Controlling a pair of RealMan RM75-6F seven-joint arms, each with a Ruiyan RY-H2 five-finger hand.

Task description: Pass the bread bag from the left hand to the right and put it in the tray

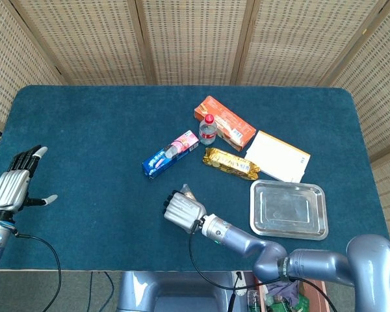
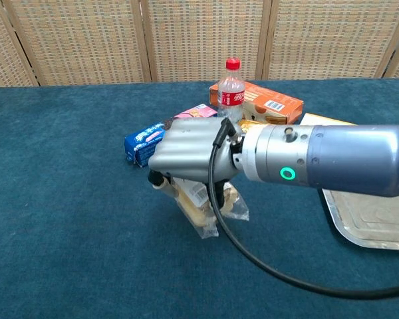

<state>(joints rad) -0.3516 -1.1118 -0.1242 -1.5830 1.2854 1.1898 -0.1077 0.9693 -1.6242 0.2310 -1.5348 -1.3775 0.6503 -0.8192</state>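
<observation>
My right hand (image 2: 189, 157) grips the clear bread bag (image 2: 203, 206), which lies below the curled fingers on the blue table. In the head view the same right hand (image 1: 182, 207) is near the table's front edge, with a corner of the bread bag (image 1: 185, 191) poking out behind it. The metal tray (image 1: 288, 209) lies empty to its right; the chest view shows only a corner of the tray (image 2: 366, 219). My left hand (image 1: 12, 184) is open at the far left edge, holding nothing.
Behind the right hand lie a blue cookie box (image 1: 170, 154), a cola bottle (image 1: 208, 129), an orange box (image 1: 225, 122), a gold-wrapped snack (image 1: 231, 163) and a white envelope (image 1: 277, 155). A black cable (image 2: 253, 266) trails from the right wrist.
</observation>
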